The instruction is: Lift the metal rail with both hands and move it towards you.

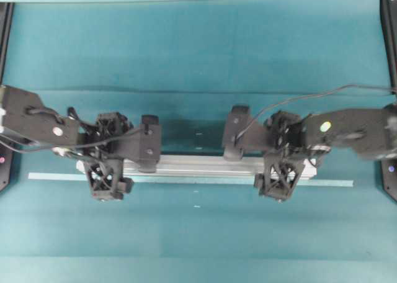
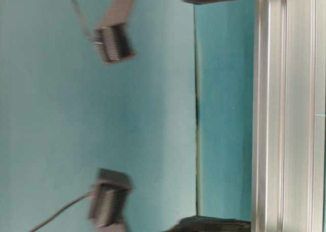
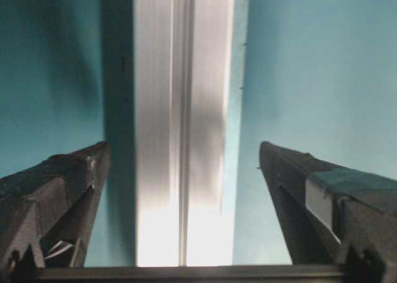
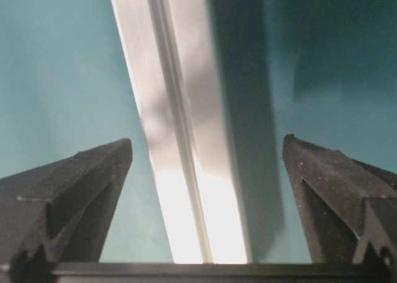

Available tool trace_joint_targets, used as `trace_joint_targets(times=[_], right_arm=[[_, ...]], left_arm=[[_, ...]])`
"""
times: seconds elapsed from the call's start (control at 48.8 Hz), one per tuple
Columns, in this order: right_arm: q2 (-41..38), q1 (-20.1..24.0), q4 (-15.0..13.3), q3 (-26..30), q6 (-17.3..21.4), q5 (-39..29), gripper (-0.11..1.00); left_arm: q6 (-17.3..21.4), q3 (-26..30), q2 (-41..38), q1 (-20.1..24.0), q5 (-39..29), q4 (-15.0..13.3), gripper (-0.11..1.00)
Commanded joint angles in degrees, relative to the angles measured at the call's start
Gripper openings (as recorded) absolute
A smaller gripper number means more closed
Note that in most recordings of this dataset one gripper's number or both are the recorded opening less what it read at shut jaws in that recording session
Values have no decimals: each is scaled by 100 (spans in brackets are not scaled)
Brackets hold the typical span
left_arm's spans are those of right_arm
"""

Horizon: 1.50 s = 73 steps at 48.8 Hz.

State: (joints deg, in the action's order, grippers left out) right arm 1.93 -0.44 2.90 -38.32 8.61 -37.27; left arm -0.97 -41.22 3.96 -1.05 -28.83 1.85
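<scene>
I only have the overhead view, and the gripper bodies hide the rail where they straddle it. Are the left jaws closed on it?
Observer: No. In the left wrist view the left gripper has its jaws wide open. The metal rail runs between them, and the teal table shows on both sides of it.
Reviewer: And the right end?
Observer: Much the same in the right wrist view. The right gripper is open too, with a gap between the rail and each jaw, though the rail crosses that picture at a slant rather than straight up.
</scene>
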Motion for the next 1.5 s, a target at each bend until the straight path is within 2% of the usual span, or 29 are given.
trace_joint_targets(times=[0.0,0.185,0.431,0.861,1.046,1.476], right_arm=[[255,-18,-26,114,-9,-79,100],[791,-26,-79,202,-26,-132,100],[1635,-53,-193,167,-18,-62,100],[2821,-70,-193,-299,-176,905,100],[3287,-70,-202,-501,-272,1354,100],[4201,-70,-193,-817,-272,1582,100]], left_arm=[[149,123,316,0,-167,-9,97],[281,246,773,0,-396,-9,97],[290,325,1538,35,-97,0,97],[316,255,2461,53,308,0,97],[325,193,2813,53,677,0,97],[316,-53,3647,79,1011,-9,97]])
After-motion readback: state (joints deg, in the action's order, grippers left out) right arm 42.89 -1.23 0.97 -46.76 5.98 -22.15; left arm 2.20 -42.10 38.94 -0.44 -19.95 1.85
